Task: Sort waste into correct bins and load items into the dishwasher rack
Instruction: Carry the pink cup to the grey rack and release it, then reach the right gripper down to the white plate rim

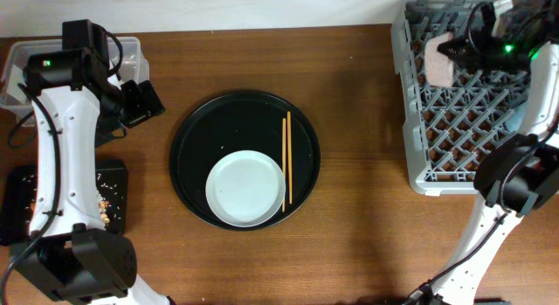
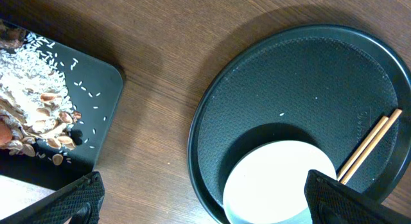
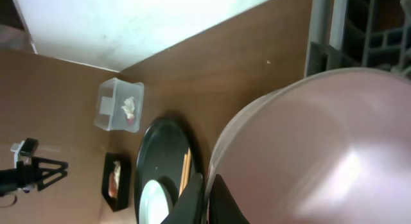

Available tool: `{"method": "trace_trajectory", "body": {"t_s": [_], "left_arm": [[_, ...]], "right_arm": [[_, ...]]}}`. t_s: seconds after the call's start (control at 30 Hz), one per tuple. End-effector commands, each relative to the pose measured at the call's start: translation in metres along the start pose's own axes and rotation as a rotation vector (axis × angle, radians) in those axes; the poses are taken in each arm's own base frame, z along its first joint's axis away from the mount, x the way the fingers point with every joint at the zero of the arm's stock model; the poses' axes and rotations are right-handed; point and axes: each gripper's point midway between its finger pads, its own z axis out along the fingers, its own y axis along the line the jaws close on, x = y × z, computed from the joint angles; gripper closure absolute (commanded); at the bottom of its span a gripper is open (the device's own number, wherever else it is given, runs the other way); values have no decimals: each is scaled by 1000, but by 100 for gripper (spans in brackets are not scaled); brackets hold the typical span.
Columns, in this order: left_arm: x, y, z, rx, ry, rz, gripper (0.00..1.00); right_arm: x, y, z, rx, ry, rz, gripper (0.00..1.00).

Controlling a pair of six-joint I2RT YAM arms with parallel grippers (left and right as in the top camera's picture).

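Note:
My right gripper (image 1: 454, 51) is shut on the rim of the white-pinkish bowl (image 1: 438, 58) and holds it on edge over the far left part of the grey dishwasher rack (image 1: 454, 139). The bowl (image 3: 321, 147) fills the lower right of the right wrist view, with the jaws (image 3: 209, 198) pinching its rim. My left gripper (image 1: 140, 100) is open and empty above the table, left of the round black tray (image 1: 196, 121). The white plate (image 1: 244, 190) and the chopsticks (image 1: 286, 161) lie on that tray. The flat black tray (image 1: 118, 178) holds rice scraps (image 2: 38, 102). The light-blue cup is partly in view at the right of the rack.
The clear box (image 1: 131, 51) stands at the far left, partly under my left arm; the right wrist view shows white tissue and a red bit in it (image 3: 128, 108). The left wrist view shows the plate (image 2: 279, 182), chopsticks (image 2: 369, 147) and bare wood between the trays.

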Motion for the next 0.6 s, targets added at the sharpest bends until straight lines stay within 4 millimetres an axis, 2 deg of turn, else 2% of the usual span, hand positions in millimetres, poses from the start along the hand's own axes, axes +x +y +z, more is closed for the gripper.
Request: {"method": "trace_trajectory", "body": {"t_s": [0.0, 0.13, 0.33, 0.5, 0.57], "left_arm": [[0, 1, 0, -10, -3, -7, 1], [0, 1, 0, -10, -3, -7, 1], [0, 1, 0, -10, -3, -7, 1], [0, 1, 0, -10, -3, -7, 1], [0, 1, 0, -10, -3, -7, 1]], "right_arm": [[5, -2, 8, -65, 1, 19, 96], [0, -16, 4, -29, -23, 73, 96], [-5, -41, -25, 38, -74, 168, 96], [-7, -53, -42, 53, -103, 202, 94], [-4, -63, -47, 99, -105, 218, 90]]}}
